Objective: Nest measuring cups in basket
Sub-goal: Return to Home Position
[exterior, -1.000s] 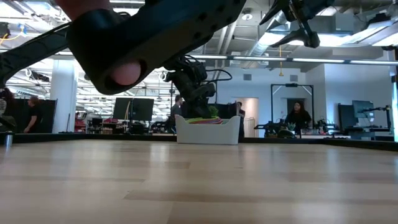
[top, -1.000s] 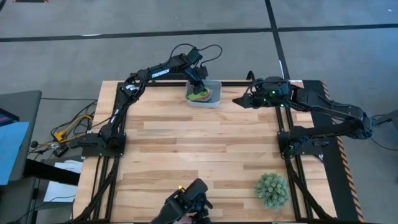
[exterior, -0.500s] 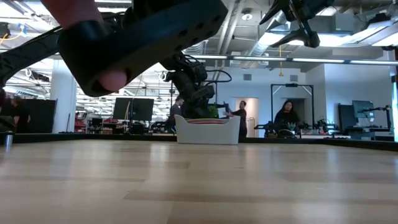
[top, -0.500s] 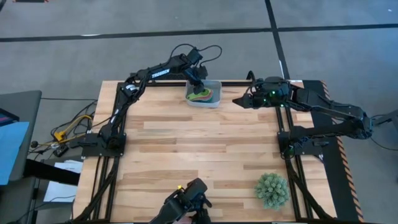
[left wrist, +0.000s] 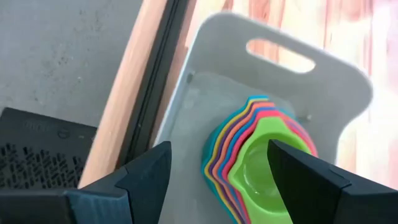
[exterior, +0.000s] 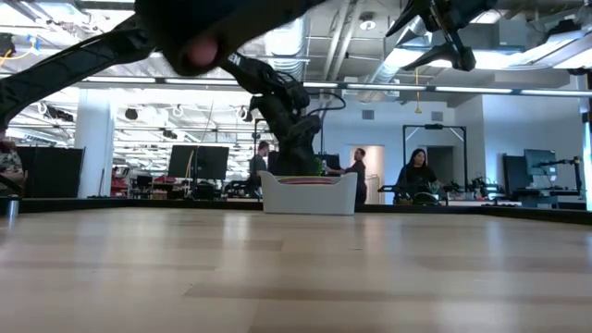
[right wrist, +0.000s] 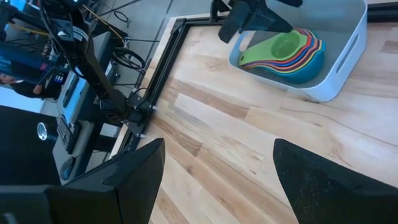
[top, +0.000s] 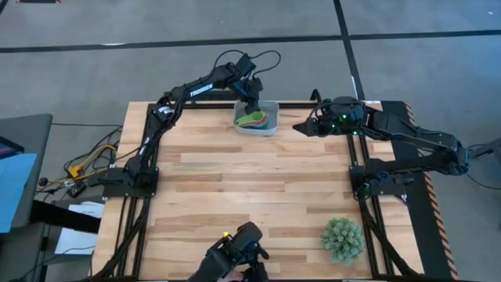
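The measuring cups [left wrist: 258,165] sit nested in one stack, green on top, on the floor of the pale grey-blue basket [left wrist: 323,81]. The basket stands at the table's far edge [top: 272,129]. My left gripper [left wrist: 219,149] hovers just above the stack, open and empty; it also shows in the high view [top: 251,99] and the low view [exterior: 298,155]. My right gripper [top: 300,126] is open and empty, held high to the right of the basket. In the right wrist view the stack [right wrist: 287,50] lies in the basket [right wrist: 345,59].
A spiky green ball plant [top: 342,239] stands near the table's front right corner. A person's hand holds a dark device at the middle of the near edge. People [exterior: 418,176] stand in the room beyond the table. Bare wood lies between the basket and the near edge.
My left gripper has risen from inside the basket to just above it. In the low view the stack of cups, which showed above the basket's rim, has sunk down into it. My right arm has kept still.
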